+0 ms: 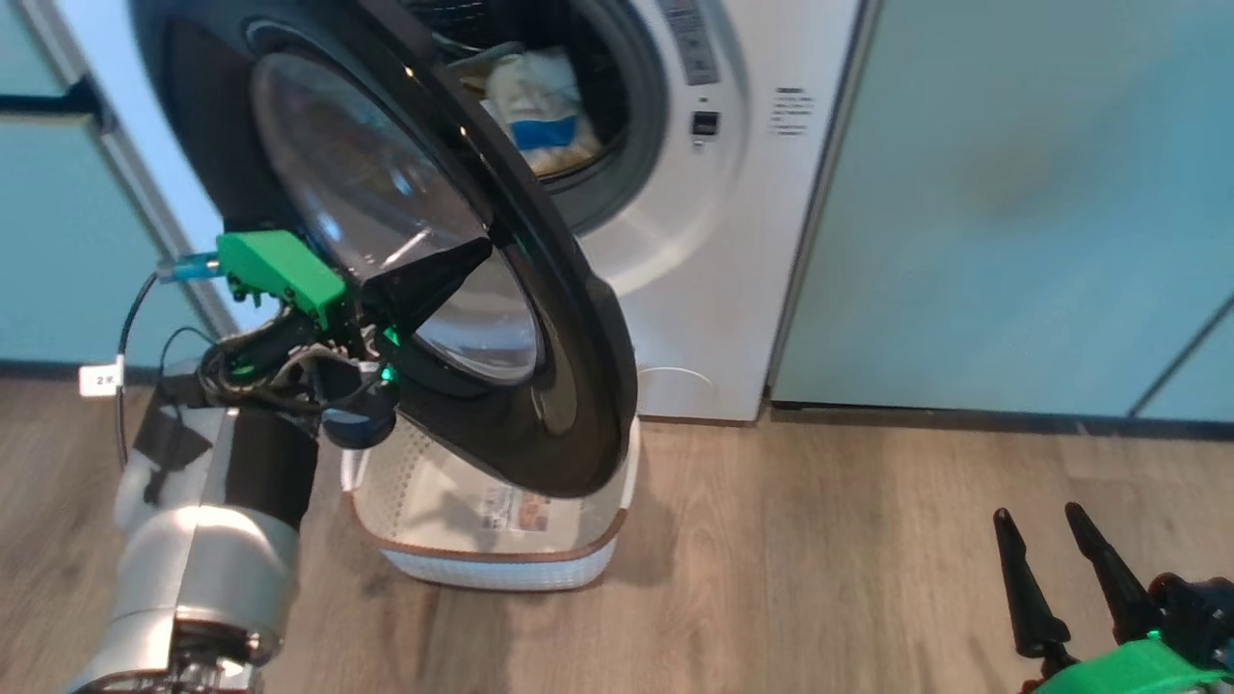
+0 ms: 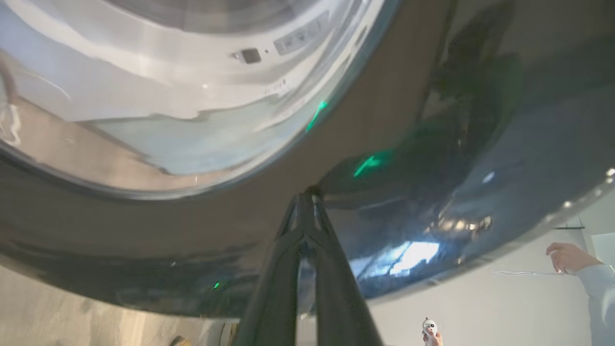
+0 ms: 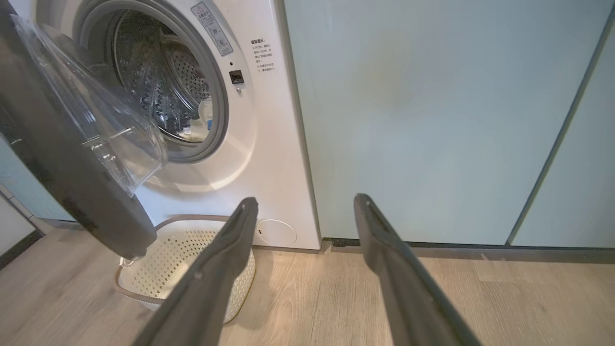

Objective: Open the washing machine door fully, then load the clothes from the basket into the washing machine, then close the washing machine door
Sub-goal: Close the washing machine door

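door: washing machine door (image 1: 578,386) half-swung, hanging over the basket (image 1: 501,569)
left end effector (image 1: 479,252): pinched shut, tip on the door's outer face, prob. to push it closed w/o gripping
right end effector (image 1: 1039,513): fingers wide, holding nothing, low and clear of the swing
clothes (image 1: 540,106): inside the washing machine (image 1: 713,289) (basket looks empty)
room: pale wood floor (image 1: 819,578), green cabinets (image 1: 1012,193) alongside
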`<state>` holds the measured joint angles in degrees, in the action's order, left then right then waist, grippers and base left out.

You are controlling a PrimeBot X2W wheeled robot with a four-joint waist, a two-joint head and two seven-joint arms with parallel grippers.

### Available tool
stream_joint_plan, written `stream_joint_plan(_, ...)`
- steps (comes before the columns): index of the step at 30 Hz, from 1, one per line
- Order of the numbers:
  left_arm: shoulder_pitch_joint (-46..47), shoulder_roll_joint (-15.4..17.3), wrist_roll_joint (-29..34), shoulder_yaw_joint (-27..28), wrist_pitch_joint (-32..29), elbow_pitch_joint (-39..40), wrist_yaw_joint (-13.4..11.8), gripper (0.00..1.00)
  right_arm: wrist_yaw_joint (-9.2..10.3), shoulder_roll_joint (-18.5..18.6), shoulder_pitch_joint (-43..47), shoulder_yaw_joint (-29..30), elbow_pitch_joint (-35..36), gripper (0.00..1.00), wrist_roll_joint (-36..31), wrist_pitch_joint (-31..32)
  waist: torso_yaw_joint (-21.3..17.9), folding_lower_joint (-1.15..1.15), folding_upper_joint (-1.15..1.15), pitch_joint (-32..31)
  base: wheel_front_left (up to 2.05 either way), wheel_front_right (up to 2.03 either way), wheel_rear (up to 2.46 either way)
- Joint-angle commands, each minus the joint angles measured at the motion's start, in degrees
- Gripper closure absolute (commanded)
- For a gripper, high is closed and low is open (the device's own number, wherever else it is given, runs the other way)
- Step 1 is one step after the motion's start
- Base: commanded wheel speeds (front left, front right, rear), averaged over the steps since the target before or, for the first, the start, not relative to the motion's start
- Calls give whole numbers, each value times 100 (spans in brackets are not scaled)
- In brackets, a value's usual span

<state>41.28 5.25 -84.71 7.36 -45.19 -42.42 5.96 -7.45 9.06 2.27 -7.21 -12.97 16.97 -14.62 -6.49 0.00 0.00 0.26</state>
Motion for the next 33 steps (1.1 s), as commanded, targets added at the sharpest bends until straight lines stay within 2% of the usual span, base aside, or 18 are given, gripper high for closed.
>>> stream_joint_plan(1, 271, 139, -28, 176, 66, 163, 60, 100, -3, 162, -131, -105, 190, 0, -1, -38, -147, 0, 0, 23, 0, 0, 0)
stream_joint_plan(10, 303, 73, -60, 222, 236, 88, 127, 100, -3, 178, -139, -118, 197, 0, 8, -38, -290, 0, 0, 44, 0, 0, 0)
stream_joint_plan(20, 176, 96, 185, 94, 556, 284, 150, 100, -3, 149, -102, -88, 205, 0, -6, -38, -39, 0, 0, -21, 0, 0, 0)
stream_joint_plan(21, 137, 105, 242, 61, 623, 353, 150, 85, -3, 144, -101, -83, 207, 0, -4, -38, 4, 0, 0, -28, 0, 0, 0)
stream_joint_plan(23, 55, 154, 372, -19, 750, 514, 151, 68, -3, 129, -101, -75, 209, 0, -2, -38, 83, 0, 0, -37, 0, 0, 0)
stream_joint_plan(24, 9, 193, 451, -57, 840, 595, 151, 53, -3, 120, -102, -71, 210, 0, -2, -38, 118, 0, 0, -43, 0, 0, 0)
stream_joint_plan(26, -123, 277, 589, -185, 929, 800, 151, 35, -3, 94, -104, -67, 210, 0, -4, -38, 179, 0, 0, -59, 0, 0, 0)
stream_joint_plan(27, -209, 321, 635, -230, 977, 895, 151, 13, -3, 78, -103, -60, 212, 0, -4, -38, 210, 0, 0, -68, 0, 0, 0)
stream_joint_plan(28, -297, 378, 694, -278, 1037, 981, 152, 0, -3, 62, -101, -49, 213, 0, -3, -38, 240, 0, 0, -75, 0, 0, 0)
stream_joint_plan(33, -740, 673, 936, -502, 1401, 1406, 152, 0, -3, -24, -78, -6, 218, 0, -6, -38, 362, 0, 0, -114, 0, 0, 0)
